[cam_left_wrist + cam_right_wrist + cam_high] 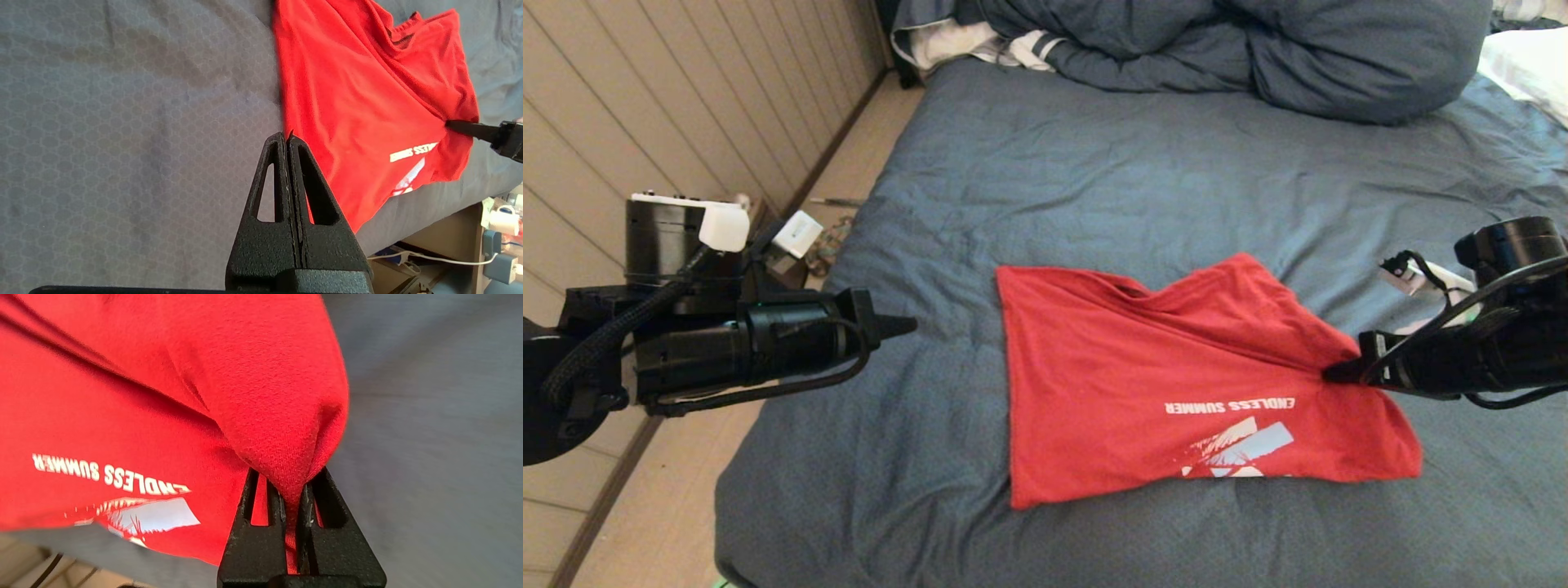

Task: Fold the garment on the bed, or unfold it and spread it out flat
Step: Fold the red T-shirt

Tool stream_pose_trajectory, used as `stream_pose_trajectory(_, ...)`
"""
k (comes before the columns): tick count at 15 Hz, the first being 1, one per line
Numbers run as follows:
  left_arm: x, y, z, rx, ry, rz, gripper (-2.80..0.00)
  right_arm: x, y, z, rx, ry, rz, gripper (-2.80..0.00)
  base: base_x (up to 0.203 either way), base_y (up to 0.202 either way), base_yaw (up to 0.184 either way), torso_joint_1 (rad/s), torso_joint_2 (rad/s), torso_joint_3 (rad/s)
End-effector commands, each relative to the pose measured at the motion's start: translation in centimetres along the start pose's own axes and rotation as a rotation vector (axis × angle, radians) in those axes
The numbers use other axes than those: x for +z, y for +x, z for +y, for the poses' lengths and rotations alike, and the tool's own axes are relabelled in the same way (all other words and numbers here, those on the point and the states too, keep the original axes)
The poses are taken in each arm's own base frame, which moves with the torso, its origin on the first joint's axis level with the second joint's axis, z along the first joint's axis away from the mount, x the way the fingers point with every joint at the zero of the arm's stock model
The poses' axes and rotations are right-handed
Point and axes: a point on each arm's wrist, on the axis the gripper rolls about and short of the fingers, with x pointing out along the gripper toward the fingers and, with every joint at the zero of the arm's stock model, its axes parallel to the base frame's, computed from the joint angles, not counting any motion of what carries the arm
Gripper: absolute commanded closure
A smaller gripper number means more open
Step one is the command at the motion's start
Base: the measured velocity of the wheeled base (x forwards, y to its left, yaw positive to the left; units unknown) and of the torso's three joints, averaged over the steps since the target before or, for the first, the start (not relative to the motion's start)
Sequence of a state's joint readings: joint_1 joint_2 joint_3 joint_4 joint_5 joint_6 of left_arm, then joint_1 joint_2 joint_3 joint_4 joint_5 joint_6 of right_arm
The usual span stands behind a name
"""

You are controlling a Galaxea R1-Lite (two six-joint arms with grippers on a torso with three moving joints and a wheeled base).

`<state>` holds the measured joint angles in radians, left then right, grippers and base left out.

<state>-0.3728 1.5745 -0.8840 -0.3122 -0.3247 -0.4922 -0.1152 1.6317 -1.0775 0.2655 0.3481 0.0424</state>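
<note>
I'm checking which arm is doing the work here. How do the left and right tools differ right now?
The right tool is shut on the red T-shirt, pinching a fold at the shirt's right side; the left tool is shut on nothing. The right tool touches the shirt, while the left tool hangs off the shirt's left side, over the bed. Both are black, with pointed fingers.

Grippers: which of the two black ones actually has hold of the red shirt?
The right gripper: it is shut on a bunched fold at the edge of the red T-shirt. The left gripper is shut on nothing, above the bed, clear of the shirt.
</note>
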Motion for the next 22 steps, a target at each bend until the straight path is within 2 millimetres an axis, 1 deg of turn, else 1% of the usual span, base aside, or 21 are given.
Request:
stream_pose_trajectory(1,0.0,-0.1,-0.1,-0.005,-0.002,-0.002,0.0,-0.3,-1.3,-1.5,-0.044,0.026,-0.026,0.0,0.0,0.0,0.0,0.0,0.0,0.0)
stream_pose_trajectory(4,0.0,-0.4,-0.2,-0.01,-0.001,-0.007,0.0,-0.7,-2.9,-3.9,-0.094,0.064,-0.051,0.0,0.0,0.0,0.0,0.0,0.0,0.0)
stream_pose_trajectory(6,-0.1,-0.4,-0.2,-0.008,0.0,-0.005,0.0,-0.8,-4.2,-4.9,-0.117,0.072,-0.057,0.0,0.0,0.0,0.0,0.0,0.0,0.0)
stream_pose_trajectory(8,-0.1,-0.4,-0.2,-0.008,0.0,-0.004,0.0,-0.6,-5.2,-4.7,-0.114,0.059,-0.076,0.0,0.0,0.0,0.0,0.0,0.0,0.0)
stream_pose_trajectory(10,-0.2,-0.4,-0.1,-0.006,0.0,0.0,0.0,-0.2,-6.1,-3.6,-0.084,0.045,-0.07,0.0,0.0,0.0,0.0,0.0,0.0,0.0)
stream_pose_trajectory(13,-0.3,-0.5,-0.1,-0.006,0.002,0.003,0.0,0.7,-5.9,0.0,0.047,-0.018,-0.042,0.0,0.0,0.0,0.0,0.0,0.0,0.0)
stream_pose_trajectory(16,-0.3,-1.0,-0.3,-0.013,0.007,-0.007,0.0,1.4,-4.8,4.5,0.18,-0.078,-0.006,0.0,0.0,0.0,0.0,0.0,0.0,0.0)
stream_pose_trajectory(19,-0.3,-1.2,-0.4,-0.015,0.008,-0.009,0.0,1.8,-2.8,9.4,0.302,-0.148,0.056,0.0,0.0,0.0,0.0,0.0,0.0,0.0)
stream_pose_trajectory(21,-0.1,-1.6,-0.7,-0.021,0.013,-0.022,0.0,1.4,-0.6,12.0,0.342,-0.177,0.122,0.0,0.0,0.0,0.0,0.0,0.0,0.0)
stream_pose_trajectory(22,-0.1,-1.8,-0.7,-0.022,0.015,-0.025,0.0,1.3,0.0,13.1,0.363,-0.189,0.141,0.0,0.0,0.0,0.0,0.0,0.0,0.0)
